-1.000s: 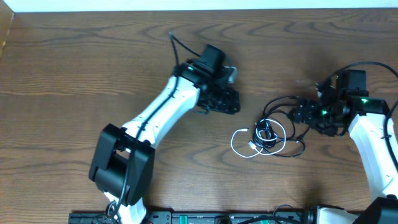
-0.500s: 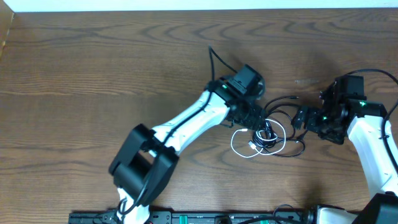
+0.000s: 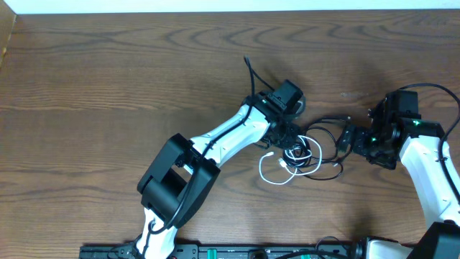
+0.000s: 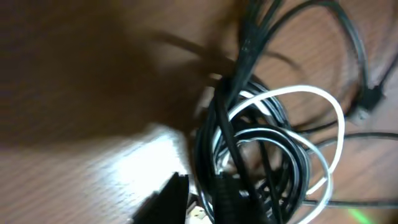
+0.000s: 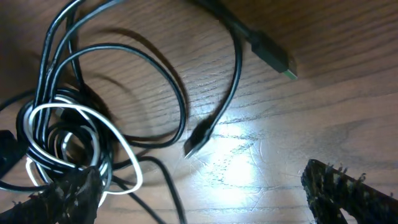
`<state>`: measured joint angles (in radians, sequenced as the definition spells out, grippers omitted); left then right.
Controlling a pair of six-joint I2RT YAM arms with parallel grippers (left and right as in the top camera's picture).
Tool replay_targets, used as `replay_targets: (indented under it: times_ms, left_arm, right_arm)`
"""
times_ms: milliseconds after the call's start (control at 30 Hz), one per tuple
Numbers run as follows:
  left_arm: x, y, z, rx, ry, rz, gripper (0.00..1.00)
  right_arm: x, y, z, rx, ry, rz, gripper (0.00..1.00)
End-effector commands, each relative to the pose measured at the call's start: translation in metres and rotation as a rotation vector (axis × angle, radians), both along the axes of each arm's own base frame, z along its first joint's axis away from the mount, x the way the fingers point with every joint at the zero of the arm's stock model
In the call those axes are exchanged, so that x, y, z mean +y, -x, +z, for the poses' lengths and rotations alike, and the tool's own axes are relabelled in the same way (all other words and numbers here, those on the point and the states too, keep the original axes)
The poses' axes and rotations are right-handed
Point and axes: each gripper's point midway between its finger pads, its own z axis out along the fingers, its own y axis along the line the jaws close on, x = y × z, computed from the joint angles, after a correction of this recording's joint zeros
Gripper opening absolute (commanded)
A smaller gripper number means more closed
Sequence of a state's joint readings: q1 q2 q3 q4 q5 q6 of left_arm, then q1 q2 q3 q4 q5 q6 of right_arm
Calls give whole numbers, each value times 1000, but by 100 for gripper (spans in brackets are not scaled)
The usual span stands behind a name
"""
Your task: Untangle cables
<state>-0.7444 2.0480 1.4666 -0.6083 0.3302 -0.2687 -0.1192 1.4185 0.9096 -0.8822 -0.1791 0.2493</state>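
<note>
The cables lie in one knotted pile at the table's middle right. The white cable [image 3: 261, 167] loops out of the pile's left side, and the black cable [image 3: 327, 122] runs in wider loops toward the right. My left gripper [image 3: 290, 144] is down in the pile, shut on the bundle. In the left wrist view both dark fingertips show close together beside the black cable [image 4: 249, 56] and white cable [image 4: 324, 102]. My right gripper [image 3: 350, 142] stands open just right of the pile, its fingertips wide apart [image 5: 205, 199] over bare wood, with the black cable's plug [image 5: 196, 142] lying ahead of them.
A second plug end [image 5: 273, 56] lies farther out on the wood. The left arm [image 3: 223, 137] stretches diagonally from the front edge to the pile. The table's back edge [image 3: 230, 10] runs along the top.
My left arm swung right from the table's middle onto the pile and its jaws closed. The pile shifted slightly left. My right gripper opened wider and stayed in place.
</note>
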Motion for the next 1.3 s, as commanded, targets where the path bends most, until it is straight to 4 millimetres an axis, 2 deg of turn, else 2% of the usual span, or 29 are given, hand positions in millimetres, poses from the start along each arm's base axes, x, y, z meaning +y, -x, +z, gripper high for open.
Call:
replay_targets:
  times_ms: [0,100,133,167,200,267,367,500,633,767,900,1067,1167,1267]
  left_arm:
    - [20,-19,-1,-70,-86,45,8]
    - [40,-26,-4,-85,-158,79,8]
    - [47,-28,-5,-79,-172,90,11]
    - [52,-29,-6,-68,-181,100,24]
    - [58,-29,-6,-55,-188,111,30]
    - [66,-29,-4,-16,-185,119,35]
    - [57,-20,9,66,-77,38,38]
    - [39,-17,28,133,66,19,40]
    - [22,-13,36,153,154,-11,42]
    - [10,-10,38,132,173,-40,54]
    - [-1,-4,33,129,174,-69,57]
    - [-7,11,6,181,131,-94,57]
    - [-4,11,-11,186,82,-89,56]
    - [4,4,-17,163,43,-71,52]
  right_arm:
    - [-1,1,-2,7,1,-9,99]
    - [3,0,-1,2,-17,-6,99]
    - [4,0,-1,-2,-25,-4,99]
    - [6,-1,-1,-4,-35,-2,99]
    - [7,-1,0,-5,-42,0,99]
    - [7,-1,0,-7,-45,0,99]
    - [7,-3,0,-16,-44,0,99]
    - [7,-6,1,-26,-43,0,99]
    - [7,-6,1,-25,-43,0,99]
    - [7,-6,0,-25,-43,1,99]
    - [8,-5,0,-25,-43,4,99]
    - [8,-5,0,-22,-44,4,99]
    - [8,-4,0,-19,-44,4,99]
    - [8,-4,0,-19,-44,4,99]
